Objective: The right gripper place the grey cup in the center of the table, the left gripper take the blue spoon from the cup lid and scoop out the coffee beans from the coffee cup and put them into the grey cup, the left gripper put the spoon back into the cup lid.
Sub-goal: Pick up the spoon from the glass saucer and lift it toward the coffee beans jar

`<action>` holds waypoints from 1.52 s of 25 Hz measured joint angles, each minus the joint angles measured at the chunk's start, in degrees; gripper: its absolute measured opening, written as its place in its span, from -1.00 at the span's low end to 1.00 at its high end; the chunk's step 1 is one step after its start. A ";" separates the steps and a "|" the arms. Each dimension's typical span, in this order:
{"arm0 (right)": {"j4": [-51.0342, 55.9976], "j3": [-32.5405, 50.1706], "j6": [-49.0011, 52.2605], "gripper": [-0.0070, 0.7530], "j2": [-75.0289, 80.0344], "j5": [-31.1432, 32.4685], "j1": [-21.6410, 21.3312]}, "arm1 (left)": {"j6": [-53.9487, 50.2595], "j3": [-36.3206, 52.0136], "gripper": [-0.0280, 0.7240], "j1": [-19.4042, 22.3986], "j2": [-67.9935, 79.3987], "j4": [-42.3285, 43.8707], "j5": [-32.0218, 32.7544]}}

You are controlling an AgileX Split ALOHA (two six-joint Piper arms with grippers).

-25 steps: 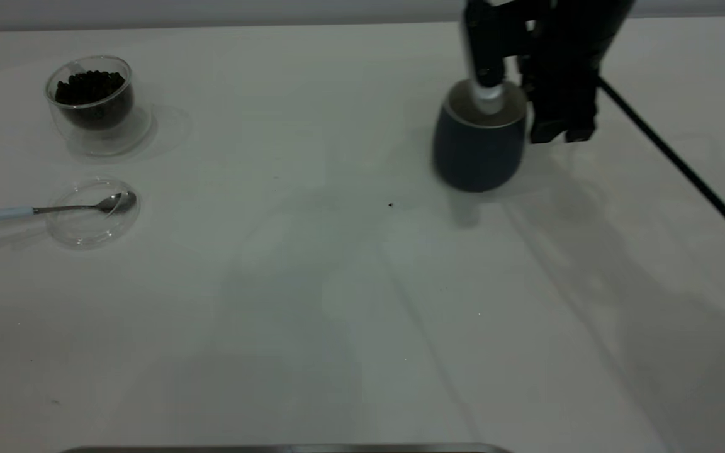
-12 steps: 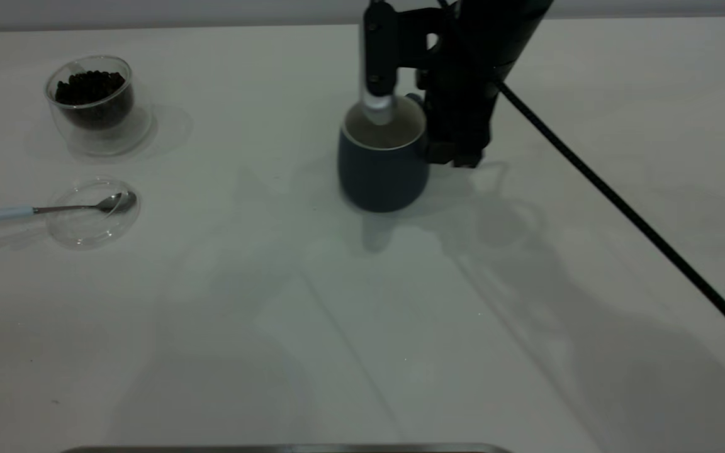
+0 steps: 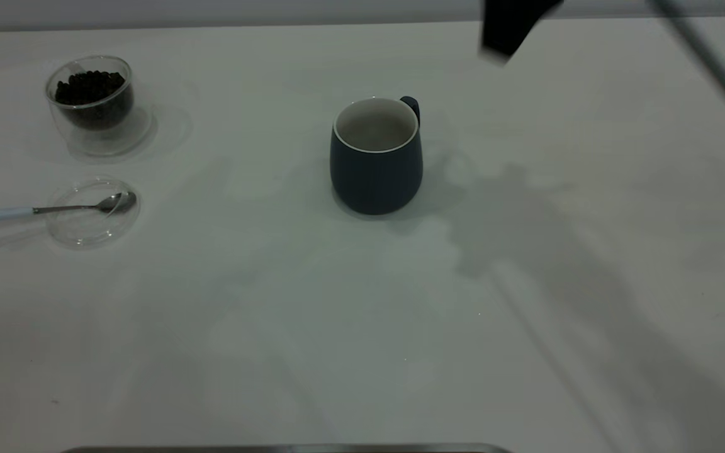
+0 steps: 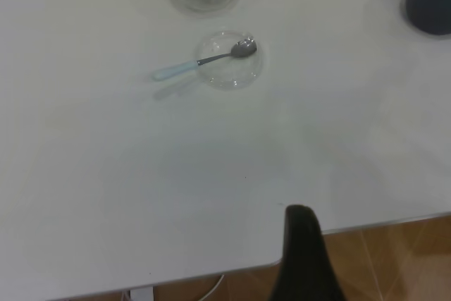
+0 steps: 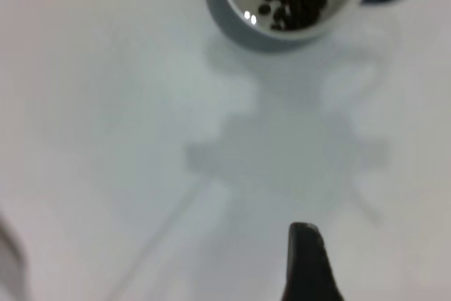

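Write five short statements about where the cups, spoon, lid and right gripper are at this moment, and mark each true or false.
1. The grey cup stands upright near the middle of the table. True.
2. The blue spoon has its bowl resting in the cup lid. True.
3. The right gripper grips the grey cup. False: it hangs above and apart from the cup, which stands free.
4. The coffee cup is empty. False: it holds coffee beans.
5. The cup lid sits on top of the coffee cup. False: the lid lies flat on the table beside that cup.
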 joint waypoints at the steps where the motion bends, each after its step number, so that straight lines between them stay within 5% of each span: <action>1: -0.80 0.00 2.40 0.23 -3.10 3.14 0.00 | 0.00 0.00 0.62 0.00 0.00 0.04 0.00; 7: -2.03 0.06 14.16 0.23 -17.73 17.95 0.00 | 0.00 0.00 0.62 0.00 0.00 0.04 0.00; 14: -3.14 9.13 19.27 0.23 -41.23 19.47 0.00 | 0.05 0.00 0.62 0.00 0.00 0.04 0.00; 24: -3.98 36.17 27.14 0.23 -84.18 19.77 0.00 | 0.17 0.00 0.62 0.00 0.00 0.11 0.00; 30: -7.12 40.72 32.73 0.23 -109.62 19.77 -0.31 | 0.17 0.00 0.62 0.00 0.00 0.17 0.00; 38: -9.06 43.11 33.09 0.23 -101.98 19.77 -15.34 | 0.11 0.00 0.62 0.00 0.00 0.17 0.00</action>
